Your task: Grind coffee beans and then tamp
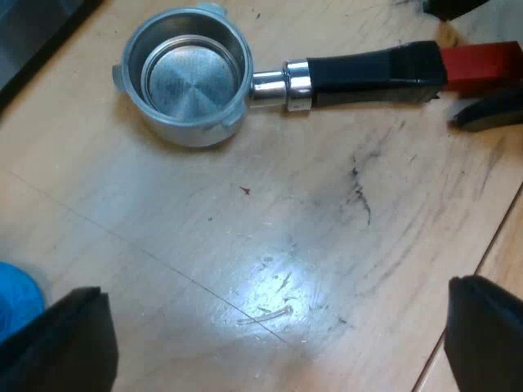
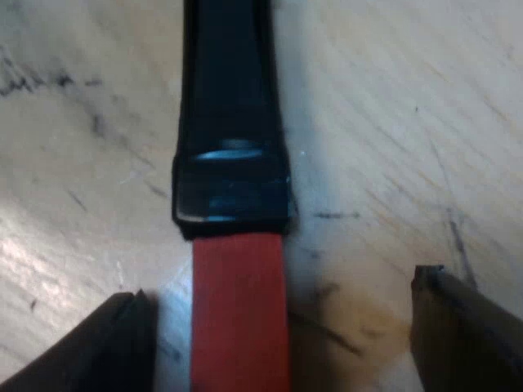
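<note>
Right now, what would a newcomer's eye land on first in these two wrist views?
The portafilter lies loose on the wooden table, empty, with no grounds in it. The right end effector is open and straddles the handle's red end, not yet gripping it. The left end effector hovers open over bare wood near the portafilter.

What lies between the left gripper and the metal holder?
Nothing but bare, scuffed table separates the left gripper from the metal holder; the left wrist view shows it.
</note>
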You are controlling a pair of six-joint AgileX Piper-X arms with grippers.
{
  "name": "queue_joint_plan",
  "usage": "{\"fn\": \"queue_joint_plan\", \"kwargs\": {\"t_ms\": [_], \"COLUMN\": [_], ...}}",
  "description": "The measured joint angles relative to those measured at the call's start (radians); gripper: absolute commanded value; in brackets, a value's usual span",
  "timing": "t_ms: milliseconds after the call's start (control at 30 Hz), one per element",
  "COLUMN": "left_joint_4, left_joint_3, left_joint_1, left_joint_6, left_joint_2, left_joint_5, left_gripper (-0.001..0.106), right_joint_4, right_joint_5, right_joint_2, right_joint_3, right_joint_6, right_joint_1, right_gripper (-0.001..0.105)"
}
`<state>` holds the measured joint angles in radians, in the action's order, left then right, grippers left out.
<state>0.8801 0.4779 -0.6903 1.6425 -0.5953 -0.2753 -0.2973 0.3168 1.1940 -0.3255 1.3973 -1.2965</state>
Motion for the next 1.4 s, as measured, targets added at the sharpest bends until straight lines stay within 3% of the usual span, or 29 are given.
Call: {"fn": "queue_joint_plan", "kwargs": {"t_ms": [167, 400, 667, 900, 1167, 1400], "left_joint_4": [0.0, 0.0, 0.002, 0.008, 0.06, 0.133], "left_joint_3": [0.0, 0.0, 0.006, 0.044, 0.128, 0.191], "left_joint_1": [0.0, 0.0, 0.0, 0.0, 0.0, 0.0], "left_joint_6": [0.0, 0.0, 0.0, 0.0, 0.0, 0.0], "left_joint_2": [0.0, 0.0, 0.0, 0.0, 0.0, 0.049], "left_joint_5": [0.0, 0.0, 0.005, 0.025, 0.028, 0.082], "left_gripper": [0.083, 0.083, 0.083, 0.083, 0.083, 0.083], "right_joint_4": [-0.095, -0.204, -0.516, -0.645, -0.665, -0.565], "right_joint_5": [-0.014, -0.05, -0.066, -0.041, -0.008, 0.017], "right_joint_2": [0.0, -0.003, -0.001, -0.046, -0.153, -0.267], "right_joint_3": [-0.029, -0.066, -0.233, -0.337, -0.418, -0.466], "right_joint_6": [-0.051, -0.06, -0.06, -0.06, -0.014, 0.088], "right_joint_1": [0.0, 0.0, 0.0, 0.0, 0.0, 0.0], "right_gripper": [0.068, 0.068, 0.068, 0.068, 0.068, 0.068]}}
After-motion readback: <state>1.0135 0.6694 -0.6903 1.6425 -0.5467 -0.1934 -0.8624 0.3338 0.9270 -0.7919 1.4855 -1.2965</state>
